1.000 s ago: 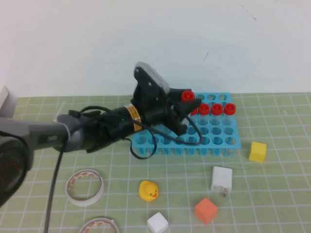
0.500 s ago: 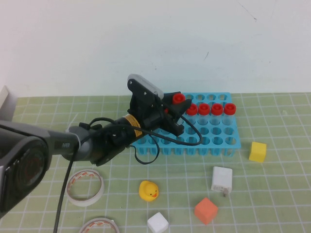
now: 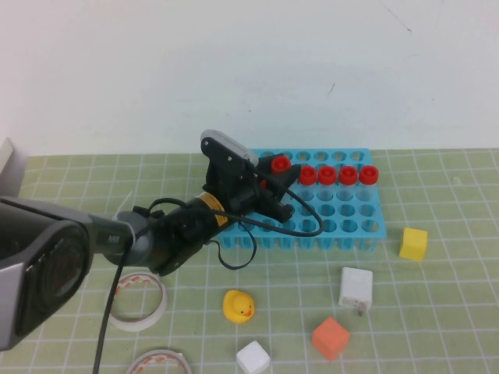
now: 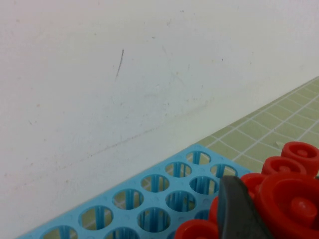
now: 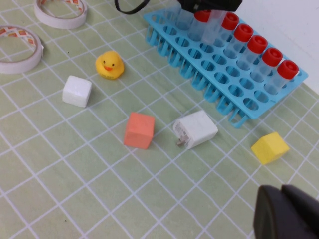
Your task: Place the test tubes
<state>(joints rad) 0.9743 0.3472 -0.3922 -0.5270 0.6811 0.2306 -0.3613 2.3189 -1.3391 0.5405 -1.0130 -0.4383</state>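
The blue test tube rack (image 3: 355,226) stands at the back of the green mat. Several red-capped tubes (image 3: 348,175) stand in a row with empty holes behind them. My left gripper (image 3: 279,187) reaches in from the left over the rack's left end, shut on one more red-capped test tube (image 3: 279,164). That tube is upright, its cap a little left of the row of caps. In the left wrist view its cap (image 4: 291,199) sits against a dark finger (image 4: 239,209), above empty rack holes (image 4: 154,184). My right gripper (image 5: 286,214) is shut and empty, held up well off to the right.
In front of the rack lie a yellow cube (image 3: 413,243), a white charger (image 3: 355,288), an orange cube (image 3: 330,337), a rubber duck (image 3: 238,305) and a white cube (image 3: 253,358). Two tape rolls (image 3: 136,300) lie at the front left. A white wall rises behind the rack.
My left gripper has carried the red-capped tube to the left and slightly down along the rack. The right gripper has not moved.
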